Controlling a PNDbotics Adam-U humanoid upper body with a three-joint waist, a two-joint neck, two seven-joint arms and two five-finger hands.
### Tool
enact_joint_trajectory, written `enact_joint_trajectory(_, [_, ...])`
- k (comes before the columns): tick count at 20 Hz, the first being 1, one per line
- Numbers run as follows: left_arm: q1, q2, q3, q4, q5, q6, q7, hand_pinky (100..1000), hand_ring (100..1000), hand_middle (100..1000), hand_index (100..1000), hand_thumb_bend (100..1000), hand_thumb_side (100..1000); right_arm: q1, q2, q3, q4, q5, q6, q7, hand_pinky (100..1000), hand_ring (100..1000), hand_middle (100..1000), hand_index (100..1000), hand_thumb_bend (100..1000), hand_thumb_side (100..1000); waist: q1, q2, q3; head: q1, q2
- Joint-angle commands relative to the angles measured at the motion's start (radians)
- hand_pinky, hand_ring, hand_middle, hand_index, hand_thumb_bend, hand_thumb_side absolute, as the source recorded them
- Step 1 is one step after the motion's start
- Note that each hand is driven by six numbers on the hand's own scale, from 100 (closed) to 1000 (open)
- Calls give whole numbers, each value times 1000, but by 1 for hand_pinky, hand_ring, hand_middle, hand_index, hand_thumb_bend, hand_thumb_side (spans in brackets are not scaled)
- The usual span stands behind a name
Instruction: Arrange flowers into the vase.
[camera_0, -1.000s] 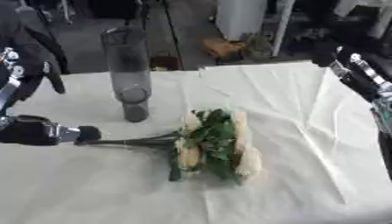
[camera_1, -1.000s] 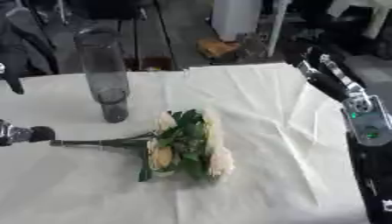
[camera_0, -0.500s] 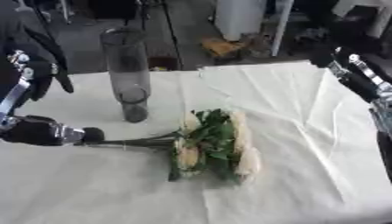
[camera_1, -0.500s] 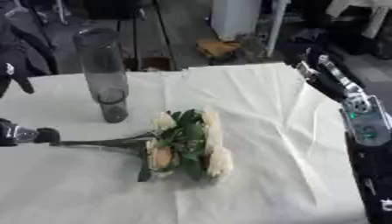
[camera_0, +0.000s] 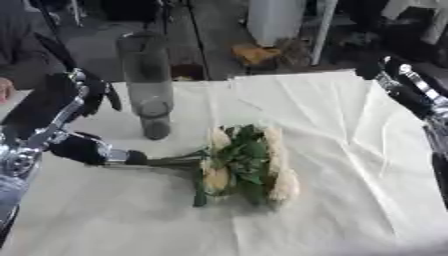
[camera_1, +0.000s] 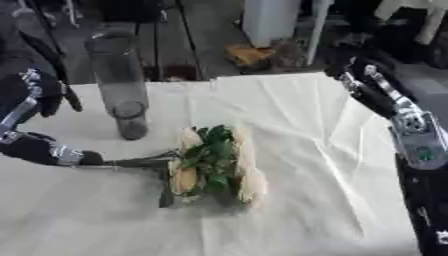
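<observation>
— Where is your left hand (camera_0: 83, 149)?

— Near the table's (camera_0: 350, 150) left edge, with one digit at the stem ends of the flowers (camera_0: 241, 162). They lie flat mid-table, the vase (camera_0: 149, 82) upright toward the far left corner. I can't tell whether you've closed on the stems.

— And the right hand (camera_1: 372, 90)?

— At the far right edge, holding nothing; its fingers I can't make out.

— The risk?

— Lift by the stem tips and the heavy blooms may droop or slip. Your forearm could also topple the tall vase.

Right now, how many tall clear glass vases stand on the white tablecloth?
1. The tall clear glass vase stands upright near the far left of the white tablecloth, behind the stems of the lying bunch of cream flowers. None seems hidden.
</observation>
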Motion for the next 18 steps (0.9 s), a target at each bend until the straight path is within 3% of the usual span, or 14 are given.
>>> enact_joint_trajectory(1, [-36, -35, -2, 74, -55, -19, 6, 178, 276, 247, 526, 1000, 762, -18, -17, -1, -10, -8, -3, 4, 821, 781, 693, 909, 100, 788, -2, -10, -4, 5, -6])
enact_joint_trajectory(7, [-57, -80, 0, 200, -111, -58, 54, 187, 282, 251, 529, 1000, 767, -17, -16, -1, -9, -9, -3, 5, 821, 781, 693, 909, 100, 789, -3, -8, -6, 4, -3])
enact_joint_trajectory(11, [-60, -105, -3, 238, -122, -73, 65, 252, 331, 296, 557, 1000, 772, -18, -15, -1, -9, -9, -4, 6, 821, 781, 693, 909, 100, 790, -5, -7, -6, 3, -4])
enact_joint_trajectory(18, [-64, -122, -8, 255, -122, -83, 66, 275, 346, 307, 568, 1000, 773, -19, -15, 0, -5, -10, -6, 6, 822, 781, 693, 909, 100, 791, -9, -5, -6, 0, -3])
